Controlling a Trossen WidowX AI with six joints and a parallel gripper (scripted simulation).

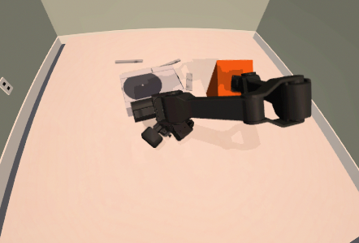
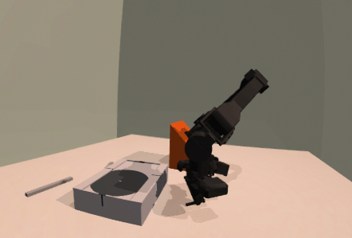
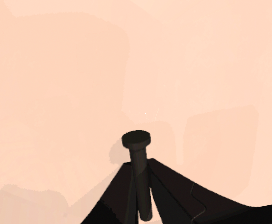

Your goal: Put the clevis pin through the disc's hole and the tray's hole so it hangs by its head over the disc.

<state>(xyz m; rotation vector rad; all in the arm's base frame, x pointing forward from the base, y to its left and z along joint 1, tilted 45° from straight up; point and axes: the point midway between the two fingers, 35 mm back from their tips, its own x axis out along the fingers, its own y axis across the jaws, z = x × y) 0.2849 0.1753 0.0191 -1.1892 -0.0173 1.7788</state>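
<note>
My gripper [image 2: 195, 202] [image 3: 139, 167] is shut on the dark clevis pin [image 3: 137, 152] [image 2: 189, 204]. In the wrist view the pin's wide head is beyond the fingertips and its shank runs back between them. The pin is low at the table beside the tray; whether it touches the table I cannot tell. The dark disc [image 1: 151, 88] [image 2: 134, 184] lies flat in the pale rimmed tray [image 1: 174, 77] [image 2: 107, 206], with a bright speck at its small middle hole. The tray's pin hole is not distinguishable.
An orange wedge-shaped block [image 1: 237, 66] [image 2: 176, 150] stands beyond the tray, near the arm's base. A thin grey bar [image 1: 128, 61] [image 2: 48, 186] lies off one side of the tray. Another thin bar [image 1: 170, 62] and a short flat piece [image 1: 189, 82] lie close to the tray.
</note>
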